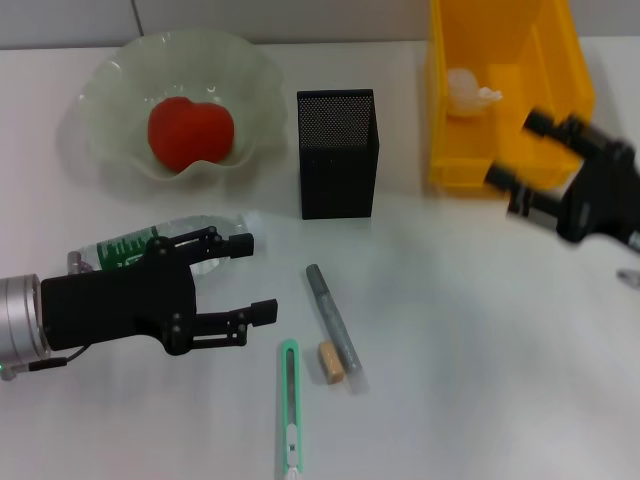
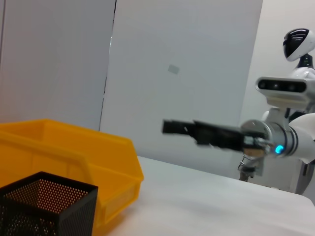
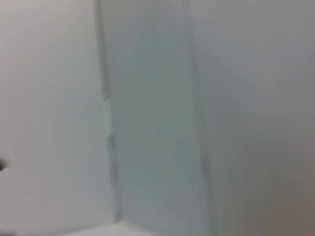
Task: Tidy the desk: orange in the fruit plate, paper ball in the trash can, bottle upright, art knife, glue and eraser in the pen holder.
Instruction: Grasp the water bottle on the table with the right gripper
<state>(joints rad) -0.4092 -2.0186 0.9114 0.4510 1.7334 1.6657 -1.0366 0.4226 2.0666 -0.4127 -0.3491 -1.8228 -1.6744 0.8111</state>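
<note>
The orange (image 1: 190,132), a red two-lobed fruit, lies in the pale green fruit plate (image 1: 110,85) at the back left. The white paper ball (image 1: 470,90) rests inside the yellow trash can (image 1: 560,70). A clear bottle (image 1: 130,248) with a green label lies on its side, partly hidden under my left gripper (image 1: 257,277), which is open and holds nothing. In front of the black mesh pen holder (image 1: 337,152) lie the grey glue stick (image 1: 332,317), the tan eraser (image 1: 331,361) and the green art knife (image 1: 289,405). My right gripper (image 1: 515,148) hovers open and empty at the trash can's front right corner.
The left wrist view shows the trash can (image 2: 74,147), the pen holder (image 2: 49,196) and my right arm (image 2: 221,135) above the white table. Only a blurred wall fills the right wrist view. Bare table lies between the pen holder and the right arm.
</note>
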